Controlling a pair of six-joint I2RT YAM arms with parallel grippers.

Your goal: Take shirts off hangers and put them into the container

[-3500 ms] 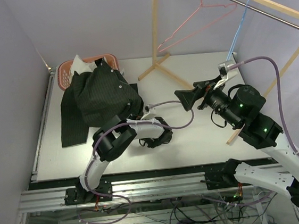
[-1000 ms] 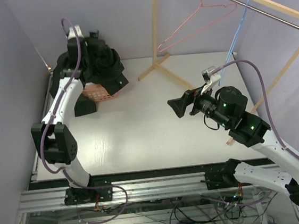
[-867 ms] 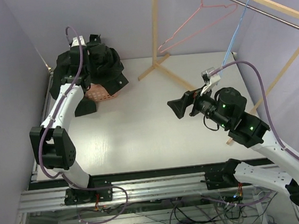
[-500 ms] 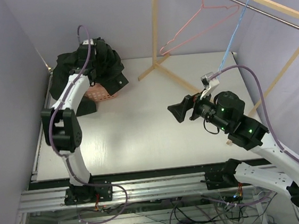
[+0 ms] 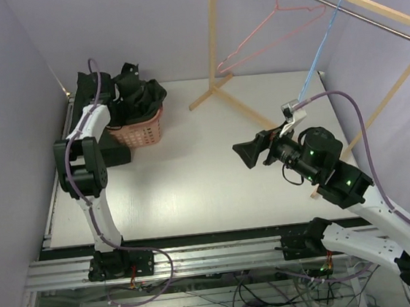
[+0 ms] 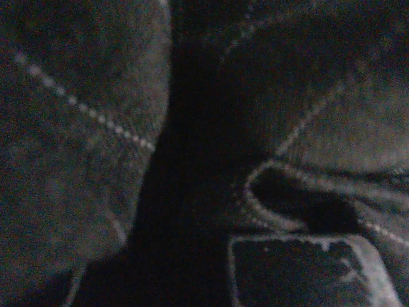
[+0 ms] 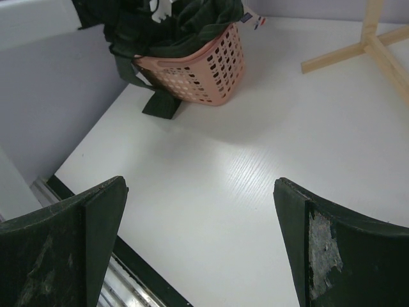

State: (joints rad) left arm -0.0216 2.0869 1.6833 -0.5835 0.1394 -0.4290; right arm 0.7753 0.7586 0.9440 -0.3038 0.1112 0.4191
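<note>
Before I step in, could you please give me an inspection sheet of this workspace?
Surface: white table, no spills seen.
Job's things: dark shirt heaped in the basket, part hanging over the rim onto the table; pink hanger and blue hanger bare on the rail.
Clutter: nothing seen.
Grippers: left gripper buried in the dark shirt, jaws hidden; right gripper open, empty, above the table.
Cables: purple cable looped along the right arm, another on the left arm; loose wires below the front frame.
Surroundings: wooden rack, plain walls.
</note>
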